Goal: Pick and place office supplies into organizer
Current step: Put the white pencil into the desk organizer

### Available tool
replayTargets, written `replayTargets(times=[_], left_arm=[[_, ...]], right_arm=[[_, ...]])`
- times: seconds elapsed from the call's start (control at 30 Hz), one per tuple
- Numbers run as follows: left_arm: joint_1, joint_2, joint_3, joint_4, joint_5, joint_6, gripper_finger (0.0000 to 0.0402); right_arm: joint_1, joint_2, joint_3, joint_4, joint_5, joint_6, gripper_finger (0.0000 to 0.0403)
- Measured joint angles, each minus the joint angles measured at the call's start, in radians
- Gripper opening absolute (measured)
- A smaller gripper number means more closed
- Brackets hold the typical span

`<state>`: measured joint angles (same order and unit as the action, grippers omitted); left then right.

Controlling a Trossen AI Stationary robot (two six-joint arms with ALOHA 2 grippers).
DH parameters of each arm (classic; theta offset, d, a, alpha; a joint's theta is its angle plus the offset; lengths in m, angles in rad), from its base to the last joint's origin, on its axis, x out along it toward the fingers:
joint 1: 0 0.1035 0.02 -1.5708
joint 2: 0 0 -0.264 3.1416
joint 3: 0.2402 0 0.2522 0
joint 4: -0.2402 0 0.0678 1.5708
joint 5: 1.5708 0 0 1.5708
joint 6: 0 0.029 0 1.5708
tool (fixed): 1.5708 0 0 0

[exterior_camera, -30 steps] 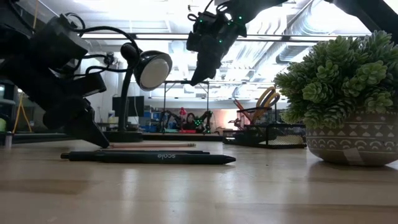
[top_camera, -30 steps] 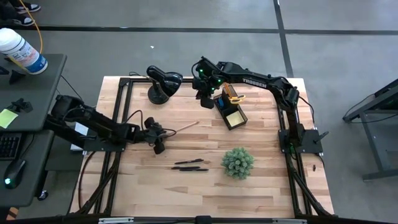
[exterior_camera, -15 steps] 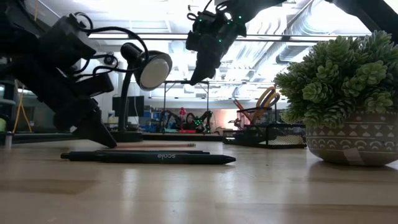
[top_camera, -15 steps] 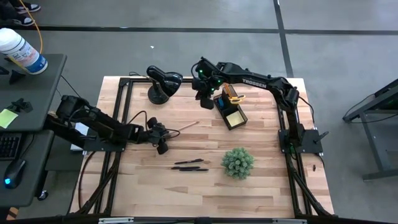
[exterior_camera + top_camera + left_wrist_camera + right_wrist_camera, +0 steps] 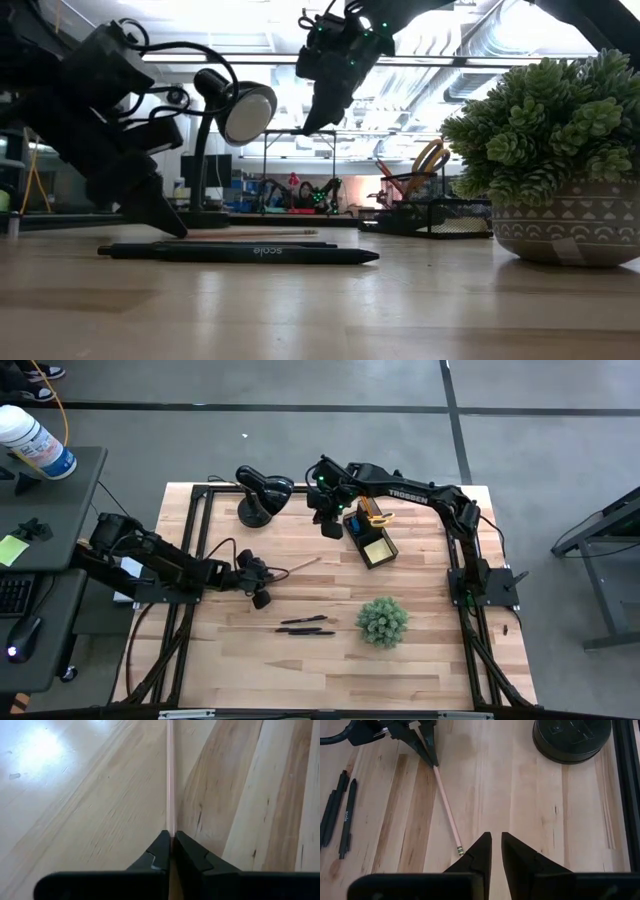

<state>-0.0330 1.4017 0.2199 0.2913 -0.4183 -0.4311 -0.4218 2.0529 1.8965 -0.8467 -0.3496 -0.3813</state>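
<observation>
Wooden pencil (image 5: 447,813) is lying flat on the table (image 5: 300,670), left of centre, and the left gripper (image 5: 266,576) has its fingers pinched onto one end of it, tips down at the tabletop. The right gripper (image 5: 331,526) hangs up in the air just left of the black organizer (image 5: 370,542), fingers nearly together with a thin gap and nothing between them. The organizer sits at the far side right of the desk lamp (image 5: 260,494), with yellow-handled scissors (image 5: 374,512) standing in it. Three black pens (image 5: 306,626) lie side by side nearer the front, just left of the green plant (image 5: 382,621).
</observation>
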Motion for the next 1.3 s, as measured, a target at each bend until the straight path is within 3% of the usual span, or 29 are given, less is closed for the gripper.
replayTargets(times=[0.47,0.77,1.3], left_arm=[[0.001,0.002,-0.004,0.069,0.012,-0.023,0.0001],[0.000,-0.004,-0.004,0.117,0.018,-0.022,0.0000],[0.000,-0.036,-0.003,0.358,-0.026,0.067,0.0000]], right_arm=[[-0.009,-0.004,0.000,-0.015,0.069,-0.003,0.0044],[-0.053,-0.082,0.000,-0.024,0.185,-0.001,0.0043],[-0.189,-0.185,-0.001,-0.138,0.179,0.059,0.0041]])
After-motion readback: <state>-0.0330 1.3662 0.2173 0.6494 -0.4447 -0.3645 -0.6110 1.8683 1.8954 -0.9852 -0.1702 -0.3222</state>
